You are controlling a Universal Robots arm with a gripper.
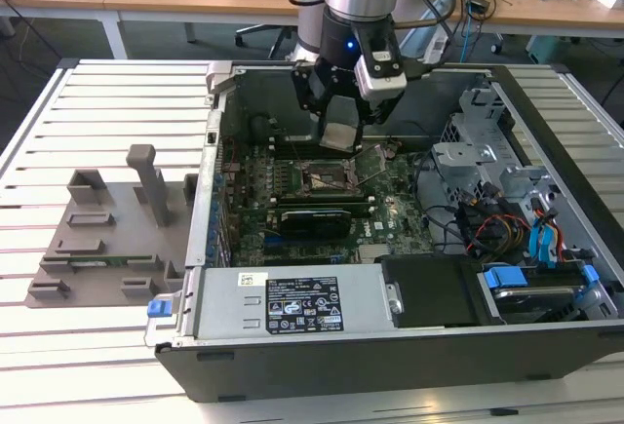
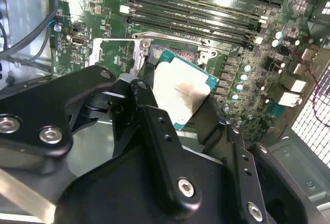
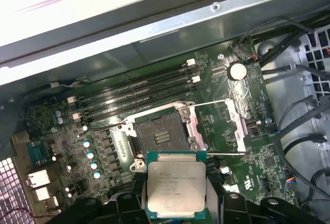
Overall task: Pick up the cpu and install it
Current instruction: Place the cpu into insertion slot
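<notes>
The cpu (image 3: 175, 188), a flat square chip with a pale silver top and thin rim, is held between the black fingers of my gripper (image 3: 175, 203), which is shut on its edges. In the exterior view the gripper (image 1: 339, 134) hangs inside the open computer case, a little above the motherboard, with the cpu (image 1: 338, 135) in it. The dark square socket (image 3: 162, 137) lies open just beyond the chip, its metal latch frame (image 3: 219, 126) swung aside. In the second wrist view the cpu (image 2: 180, 92) sits tilted over the socket's edge (image 2: 178, 55).
Memory slots (image 3: 139, 92) run along the socket's far side. A long black card (image 1: 312, 219) lies in front of the socket, and a labelled power supply (image 1: 292, 305) in front of that. Cables and a drive cage (image 1: 517, 219) crowd the exterior view's right. A grey fixture (image 1: 107, 229) stands on the slatted table.
</notes>
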